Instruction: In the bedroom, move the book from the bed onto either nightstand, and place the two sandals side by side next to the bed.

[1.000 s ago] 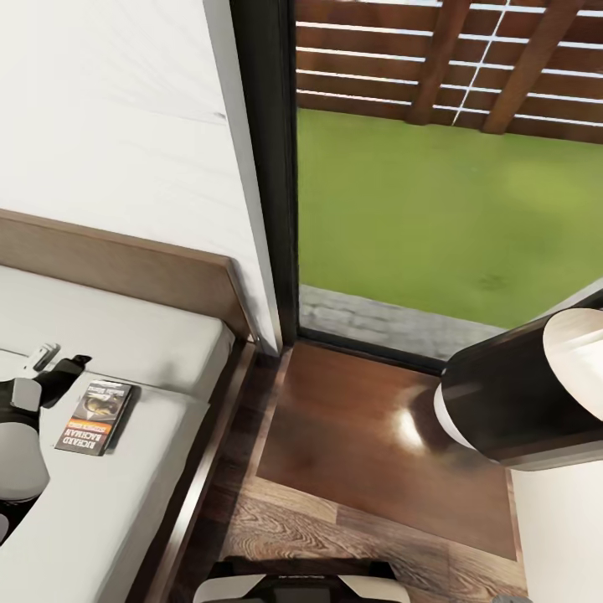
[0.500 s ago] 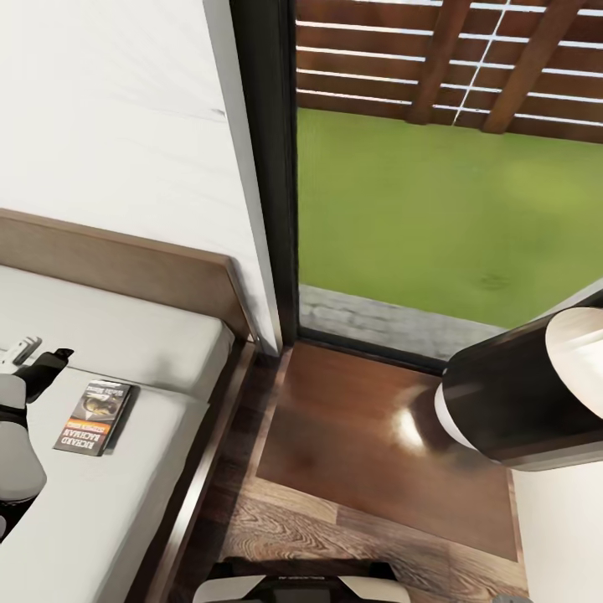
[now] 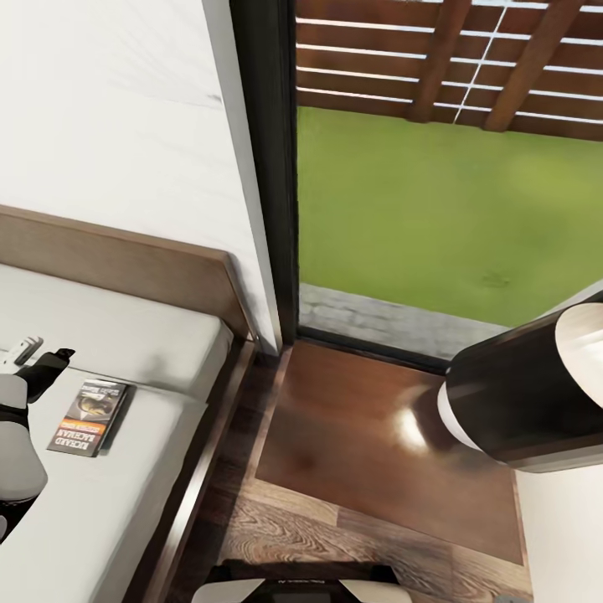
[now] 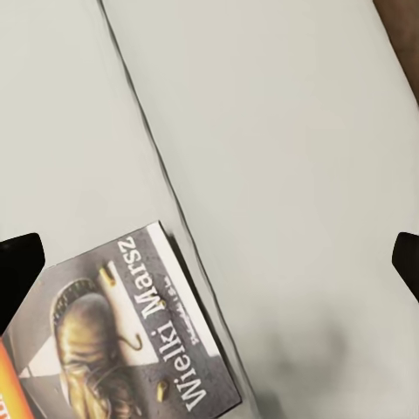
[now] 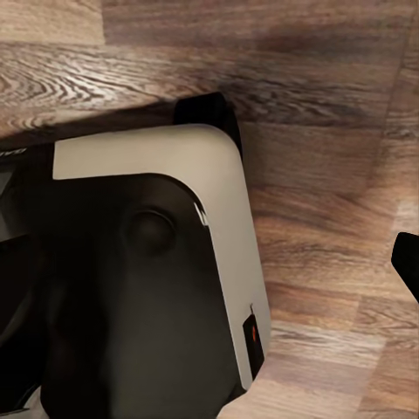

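The book point(image 3: 88, 416), a dark paperback with an orange strip, lies flat on the bed's pale grey mattress point(image 3: 126, 335) near the right edge. My left gripper point(image 3: 38, 352) hovers just beyond the book's far end, toward the headboard, open and empty. In the left wrist view the book point(image 4: 131, 340) lies below the wide-apart fingertips point(image 4: 17, 271). The nightstand point(image 3: 368, 435) stands right of the bed, under the window, its glossy top bare. A black lamp point(image 3: 528, 394) hangs over its right side. The right gripper's one visible fingertip point(image 5: 406, 262) sits far out over the floor. The sandals are out of view.
A dark bed frame rail point(image 3: 205, 469) and a strip of wood-plank floor point(image 3: 318, 536) separate bed and nightstand. The white wall point(image 3: 109, 126) and tall dark-framed window point(image 3: 268, 167) stand behind. My own base point(image 5: 157, 262) sits below the right wrist.
My left gripper drew back to the left, away from the book, then held still. The head view shifted slightly. The book has not moved.
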Available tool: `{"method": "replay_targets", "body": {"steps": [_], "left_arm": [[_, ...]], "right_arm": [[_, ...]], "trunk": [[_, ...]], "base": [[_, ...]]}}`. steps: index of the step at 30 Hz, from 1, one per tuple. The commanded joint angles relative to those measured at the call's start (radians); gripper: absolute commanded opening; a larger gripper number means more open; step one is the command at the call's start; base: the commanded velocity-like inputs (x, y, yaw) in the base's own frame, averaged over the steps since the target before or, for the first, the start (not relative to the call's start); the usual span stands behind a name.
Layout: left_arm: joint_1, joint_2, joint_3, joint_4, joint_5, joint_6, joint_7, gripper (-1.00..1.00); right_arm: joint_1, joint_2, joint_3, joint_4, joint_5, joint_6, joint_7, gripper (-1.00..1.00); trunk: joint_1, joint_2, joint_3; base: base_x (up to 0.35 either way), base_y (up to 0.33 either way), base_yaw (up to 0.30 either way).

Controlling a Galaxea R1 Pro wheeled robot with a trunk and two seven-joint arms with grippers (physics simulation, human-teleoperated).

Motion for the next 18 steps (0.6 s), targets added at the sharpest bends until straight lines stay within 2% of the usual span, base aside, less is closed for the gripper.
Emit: {"method": "replay_targets", "body": {"steps": [1, 18], "left_arm": [[-0.001, -0.001, 0.006, -0.001, -0.002, 0.006, -0.006, 1.00], [-0.001, 0.000, 0.004, -0.001, -0.002, 0.006, -0.006, 1.00]], "right_arm": [[0.000, 0.000, -0.002, 0.002, -0.007, -0.001, 0.005, 1.00], [0.000, 0.000, -0.002, 0.001, -0.007, -0.001, 0.005, 1.00]], "trunk": [[0.004, -0.008, -0.004], [0.069, -0.127, -0.057]], "base": [[0.000, 0.000, 0.000], [0.000, 0.000, 0.000]]}}
